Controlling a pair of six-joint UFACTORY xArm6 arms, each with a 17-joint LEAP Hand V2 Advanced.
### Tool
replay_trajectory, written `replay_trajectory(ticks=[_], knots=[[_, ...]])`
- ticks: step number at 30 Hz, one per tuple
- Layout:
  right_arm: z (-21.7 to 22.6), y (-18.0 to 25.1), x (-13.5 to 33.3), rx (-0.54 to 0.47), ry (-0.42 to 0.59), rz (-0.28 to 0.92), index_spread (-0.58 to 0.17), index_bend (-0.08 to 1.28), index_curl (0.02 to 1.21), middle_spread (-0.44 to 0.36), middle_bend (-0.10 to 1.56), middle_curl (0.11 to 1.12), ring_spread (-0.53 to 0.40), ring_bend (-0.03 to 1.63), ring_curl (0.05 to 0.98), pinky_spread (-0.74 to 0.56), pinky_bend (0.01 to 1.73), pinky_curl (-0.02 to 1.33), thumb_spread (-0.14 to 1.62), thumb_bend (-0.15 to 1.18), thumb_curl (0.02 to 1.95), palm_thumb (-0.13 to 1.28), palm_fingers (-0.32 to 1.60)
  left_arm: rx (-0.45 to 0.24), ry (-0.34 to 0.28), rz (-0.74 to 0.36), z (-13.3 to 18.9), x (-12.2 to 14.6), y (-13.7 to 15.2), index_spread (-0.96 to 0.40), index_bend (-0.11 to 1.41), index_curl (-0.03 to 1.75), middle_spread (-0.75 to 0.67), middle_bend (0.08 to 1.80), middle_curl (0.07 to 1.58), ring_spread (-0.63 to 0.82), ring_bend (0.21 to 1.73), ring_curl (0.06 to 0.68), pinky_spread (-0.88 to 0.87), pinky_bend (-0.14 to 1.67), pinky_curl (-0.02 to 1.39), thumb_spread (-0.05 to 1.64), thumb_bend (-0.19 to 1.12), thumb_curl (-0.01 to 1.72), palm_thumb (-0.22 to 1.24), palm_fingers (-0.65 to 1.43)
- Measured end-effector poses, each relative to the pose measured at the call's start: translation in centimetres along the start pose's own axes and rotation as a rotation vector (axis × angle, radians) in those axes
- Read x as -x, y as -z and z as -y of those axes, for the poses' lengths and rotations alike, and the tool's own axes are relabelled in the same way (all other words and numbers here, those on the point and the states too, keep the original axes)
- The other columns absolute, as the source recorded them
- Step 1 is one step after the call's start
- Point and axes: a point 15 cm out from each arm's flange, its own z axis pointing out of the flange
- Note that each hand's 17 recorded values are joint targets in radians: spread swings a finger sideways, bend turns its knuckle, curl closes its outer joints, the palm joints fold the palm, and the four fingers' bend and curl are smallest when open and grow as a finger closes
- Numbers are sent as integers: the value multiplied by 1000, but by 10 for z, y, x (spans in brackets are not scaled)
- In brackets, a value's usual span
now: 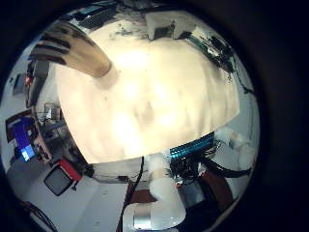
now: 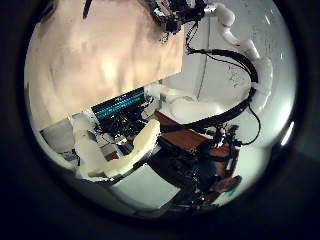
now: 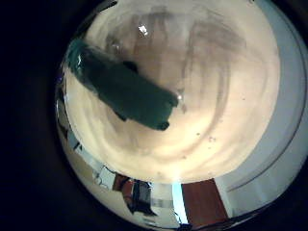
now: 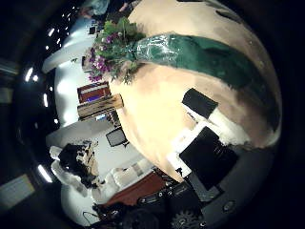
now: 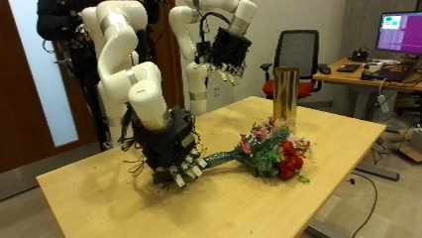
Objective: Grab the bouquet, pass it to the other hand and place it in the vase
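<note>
The bouquet (image 5: 275, 155) lies on the wooden table (image 5: 106, 193), with red and pink flowers and a green-wrapped stem (image 5: 226, 159). The right thumb side palm view shows the flowers (image 4: 112, 50) and green wrap (image 4: 205, 57) lying on the table beside my fingers (image 4: 202, 107). The right little finger side palm view shows the wrap (image 3: 123, 89). A tall gold vase (image 5: 283, 94) stands upright behind the flowers. My left hand (image 5: 227, 50) hangs open high above the table, away from the vase.
An office chair (image 5: 301, 55) and a desk with a monitor (image 5: 400, 33) stand beyond the table's far edge. The left thumb side palm view shows the table (image 2: 95, 55) and a white arm (image 2: 250, 60).
</note>
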Motion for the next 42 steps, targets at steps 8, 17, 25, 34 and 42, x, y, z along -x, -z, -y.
replay_trajectory(ticks=[8,17,25,34,42], knots=[[-2,-13,0,24,-8,0,-161,177,318,44,382,377,-75,646,231,105,262,240,975,-26,433,743,463,0,3,2,-1,0,0,140,182,347,381,193,302,587,322,218,555,189,287,906,-31,308,422,104],[-3,-17,4,33,-10,-7,-163,188,337,46,445,397,-110,719,238,70,249,219,972,-26,431,748,563,-6,2,4,-4,-2,3,140,182,353,365,193,305,580,311,218,555,189,278,906,-31,308,422,109],[-6,-25,-5,69,-29,-38,-176,190,363,47,453,402,-131,736,234,61,264,203,987,-27,428,722,579,-8,3,5,-5,-2,4,140,181,352,361,194,307,581,308,219,554,188,278,906,-31,308,422,110],[-7,-35,-15,102,-50,-63,-170,191,376,47,443,400,-118,741,225,60,297,192,997,-29,423,703,566,-10,2,6,-7,-3,6,141,185,357,363,194,309,584,304,221,552,183,270,907,-30,311,425,111],[-14,-37,-18,140,-67,-85,-228,231,409,-11,553,438,-183,825,235,-30,331,149,983,-19,432,746,847,-13,2,7,-7,-3,7,130,185,363,363,194,306,581,300,220,552,187,271,907,-30,311,425,120]])
